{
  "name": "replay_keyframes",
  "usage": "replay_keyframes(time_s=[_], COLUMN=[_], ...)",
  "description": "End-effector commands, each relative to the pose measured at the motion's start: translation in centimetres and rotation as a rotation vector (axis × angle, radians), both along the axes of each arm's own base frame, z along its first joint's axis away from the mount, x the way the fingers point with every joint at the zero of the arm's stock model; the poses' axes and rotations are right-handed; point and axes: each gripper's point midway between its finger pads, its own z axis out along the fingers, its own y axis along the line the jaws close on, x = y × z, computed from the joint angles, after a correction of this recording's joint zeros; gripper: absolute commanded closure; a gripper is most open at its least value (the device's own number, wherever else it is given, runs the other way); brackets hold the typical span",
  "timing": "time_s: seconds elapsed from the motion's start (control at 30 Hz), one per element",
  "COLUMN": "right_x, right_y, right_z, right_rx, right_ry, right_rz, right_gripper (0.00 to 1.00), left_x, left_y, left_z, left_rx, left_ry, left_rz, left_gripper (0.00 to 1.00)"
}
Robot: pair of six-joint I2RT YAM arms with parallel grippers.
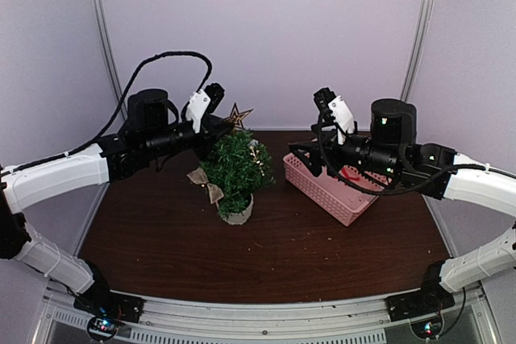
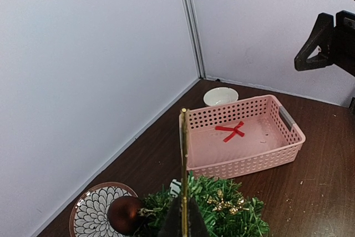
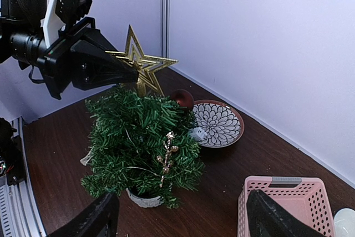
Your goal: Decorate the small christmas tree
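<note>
The small christmas tree (image 1: pixel 236 173) (image 3: pixel 141 137) stands in a whitish pot (image 3: pixel 141 199) at mid-table. It carries a dark red ball (image 2: pixel 125 215), a gold sprig (image 3: pixel 166 156) and a beige bow (image 1: pixel 205 183). My left gripper (image 1: pixel 222 125) (image 3: pixel 130 73) is shut on a gold star (image 3: pixel 143 62) (image 1: pixel 239 117), held upright right over the treetop; the star shows edge-on (image 2: pixel 184 159) in the left wrist view. Whether its stem sits in the branches I cannot tell. My right gripper (image 3: pixel 183 217) (image 1: pixel 302 157) hangs open and empty to the right of the tree.
A pink basket (image 1: pixel 339 191) (image 2: pixel 244 162) lies right of the tree with a red bow (image 2: pixel 232 130) inside. A patterned plate (image 3: pixel 219 123) rests behind the tree near the back wall. A white bowl (image 2: pixel 221 96) sits behind the basket.
</note>
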Motion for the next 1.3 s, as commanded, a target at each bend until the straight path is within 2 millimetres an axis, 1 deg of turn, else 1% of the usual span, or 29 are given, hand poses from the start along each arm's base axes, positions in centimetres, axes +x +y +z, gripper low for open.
replay_keyframes(time_s=[0.0,0.23,0.33,0.47,0.57,0.7,0.73,0.87,0.97,1.03,1.13,1.17,1.2,1.27], right_x=[0.1,0.2,0.1,0.3,0.3,0.4,0.4,0.6,0.8,1.3,2.9,3.7,4.5,6.0], right_y=[-0.1,-0.1,-0.1,-0.2,-0.2,-0.3,-0.3,-0.5,-0.8,-1.5,-3.6,-4.6,-5.6,-7.7], right_z=[0.2,0.1,0.1,0.1,0.1,0.1,0.1,0.1,0.0,-0.2,-1.1,-1.6,-2.3,-3.9], right_rx=[0.018,0.017,0.017,0.019,0.018,0.017,0.017,0.015,0.01,-0.002,-0.032,-0.038,-0.053,-0.093], right_ry=[0.003,0.007,0.009,0.009,0.01,0.011,0.011,0.013,0.014,0.02,0.061,0.095,0.125,0.19], right_rz=[-0.002,-0.002,-0.002,-0.006,-0.006,-0.009,-0.01,-0.016,-0.028,-0.054,-0.135,-0.175,-0.215,-0.285], right_gripper=[0.17,0.17,0.17,0.17,0.17,0.17,0.17,0.17,0.17,0.17,0.17,0.17,0.18,0.19], left_x=[0.0,0.0,-0.1,-0.1,-0.2,-0.4,-0.5,-0.8,-1.1,-1.5,-2.1,-2.2,-2.4,-2.4], left_y=[0.2,0.5,0.7,0.9,0.9,1.1,1.2,1.3,1.5,2.0,3.4,4.0,4.8,6.2], left_z=[-0.6,-2.1,-2.4,-1.8,-0.6,0.8,1.1,2.0,2.7,3.2,3.8,3.7,4.0,4.1], left_rx=[-0.014,0.0,0.001,-0.005,-0.024,-0.04,-0.044,-0.056,-0.072,-0.085,-0.105,-0.103,-0.114,-0.139], left_ry=[-0.014,0.013,0.017,0.019,0.011,-0.007,-0.01,-0.019,-0.018,-0.015,-0.012,-0.004,-0.004,0.028], left_rz=[0.005,0.019,0.025,0.035,0.032,0.031,0.031,0.027,0.026,0.031,0.07,0.094,0.117,0.158], left_gripper=[1.0,1.0,1.0,1.0,0.98,0.89,0.86,0.66,0.56,0.53,0.49,0.48,0.47,0.46])
